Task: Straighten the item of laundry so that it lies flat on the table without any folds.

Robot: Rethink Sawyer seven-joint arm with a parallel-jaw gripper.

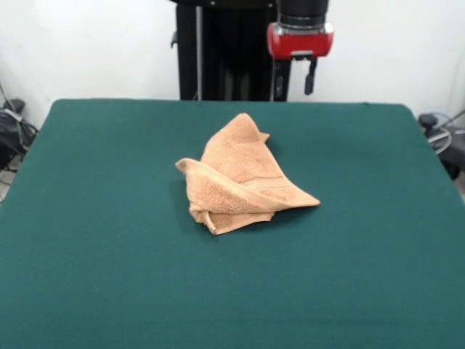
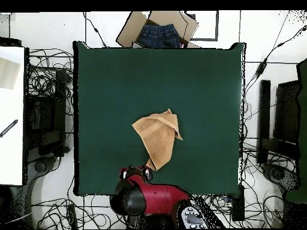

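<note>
Green felt table (image 1: 87,240) carries one crumpled, folded orange-tan towel (image 1: 236,178) near its middle. One gripper (image 1: 296,83) hangs raised at the far edge, its two fingers apart, holding nothing.

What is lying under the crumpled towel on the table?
Only the green table shows around the towel. Its top layers are folded over its own lower layers; whatever those folds cover cannot be seen.
</note>
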